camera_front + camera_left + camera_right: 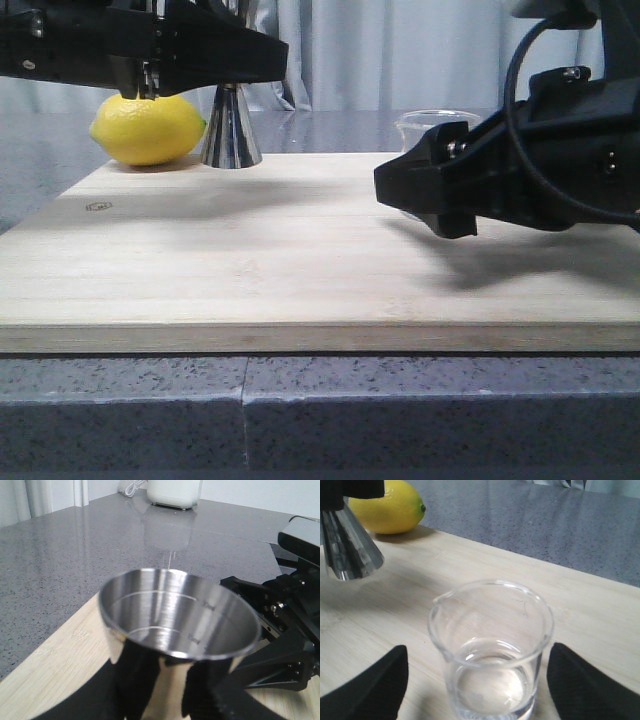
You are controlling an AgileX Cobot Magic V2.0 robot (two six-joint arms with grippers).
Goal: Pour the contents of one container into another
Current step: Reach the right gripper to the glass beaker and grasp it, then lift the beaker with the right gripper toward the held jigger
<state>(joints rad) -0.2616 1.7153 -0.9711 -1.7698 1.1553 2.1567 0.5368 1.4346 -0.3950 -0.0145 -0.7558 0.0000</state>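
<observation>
Small clear glass beaker (491,650) with pouring lip, upright on pale wooden board (250,260), a little clear liquid inside, between spread right gripper (477,690) fingers. Shiny steel jigger (177,630) clamped in left gripper (165,690), beside yellow lemon (147,128).

Likely kitchen: stone counter (120,400), board (300,270), lemon (147,129).

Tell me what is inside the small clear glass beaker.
The small clear glass beaker holds a shallow layer of clear liquid at its bottom; the rest is empty. In the front view the black right gripper covers most of it, so only its rim shows.
</observation>
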